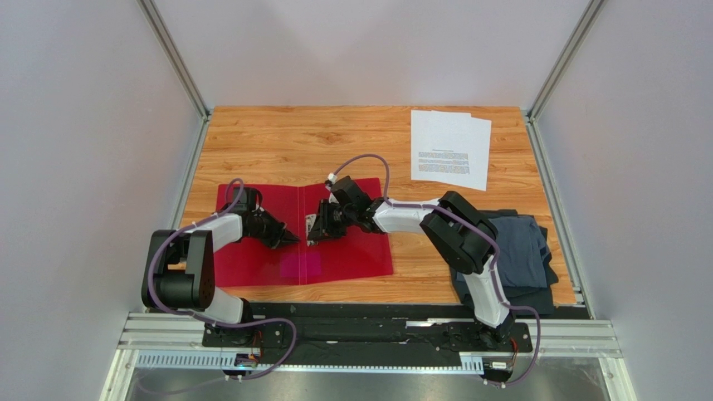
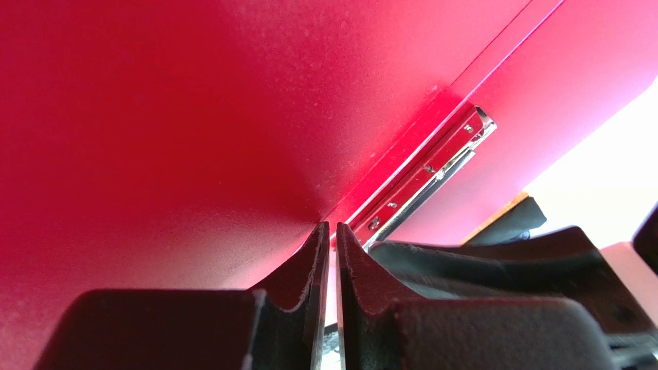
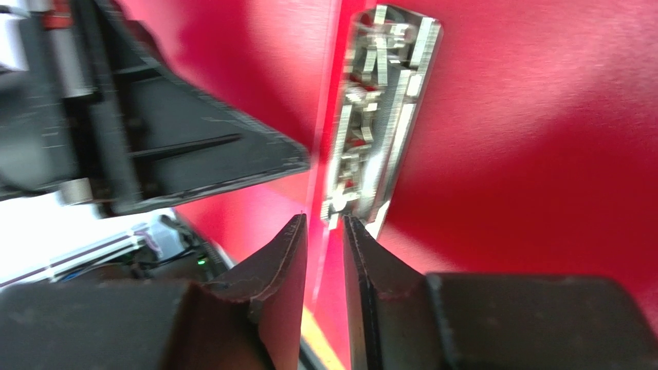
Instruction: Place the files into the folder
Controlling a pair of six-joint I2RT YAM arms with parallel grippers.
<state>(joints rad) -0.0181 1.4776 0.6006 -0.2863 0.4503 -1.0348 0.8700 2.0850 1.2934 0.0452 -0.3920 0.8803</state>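
The folder (image 1: 351, 251) lies open and flat at the table's left-centre. The files (image 1: 449, 149) lie well apart, far right. The left gripper (image 2: 330, 227) is nearly closed, tips at the spine. The right gripper (image 3: 324, 220) is narrow at the metal clip (image 3: 378, 116); whether it grips cannot be told. Likely risk: the tips slip off, the clip snaps back, and the folder skids.

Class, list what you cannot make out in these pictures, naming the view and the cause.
- Top view: print on the files too small to read.
- Right wrist view: metal clip blurred; whether the right gripper grips it is unclear.
- Left wrist view: unclear whether the left gripper pinches the folder.
- Top view: cloth partly hidden by the right arm.
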